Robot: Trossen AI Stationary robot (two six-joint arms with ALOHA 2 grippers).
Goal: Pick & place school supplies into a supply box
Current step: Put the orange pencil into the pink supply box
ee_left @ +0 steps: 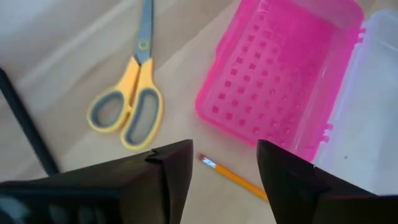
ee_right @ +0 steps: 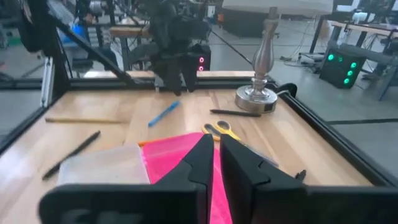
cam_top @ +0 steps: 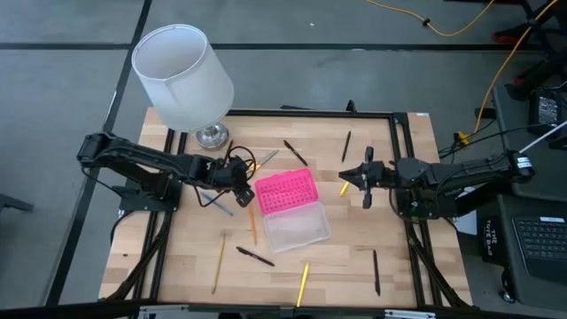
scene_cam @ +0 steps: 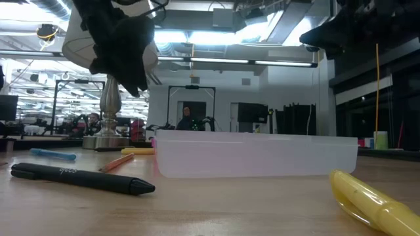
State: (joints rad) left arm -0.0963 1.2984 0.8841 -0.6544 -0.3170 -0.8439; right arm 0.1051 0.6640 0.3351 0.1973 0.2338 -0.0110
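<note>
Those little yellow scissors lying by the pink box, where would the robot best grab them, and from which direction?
Probably from straight above, pinching across the narrow neck of the scissors where the yellow handles meet the grey blades. They lie flat and closed on the table, so the sides are the only faces to squeeze. The left gripper, open above the orange pencil, is nearest.

Open supply box [cam_top: 291, 206] at table centre, pink lid on the far side, clear base on the near side. Left gripper [cam_top: 249, 176] just left of the lid, right gripper [cam_top: 358, 177] well to its right. Lamp [cam_top: 186, 80] blocking the far left corner. Pens and pencils scattered along the near edge; a black pen near right.
</note>
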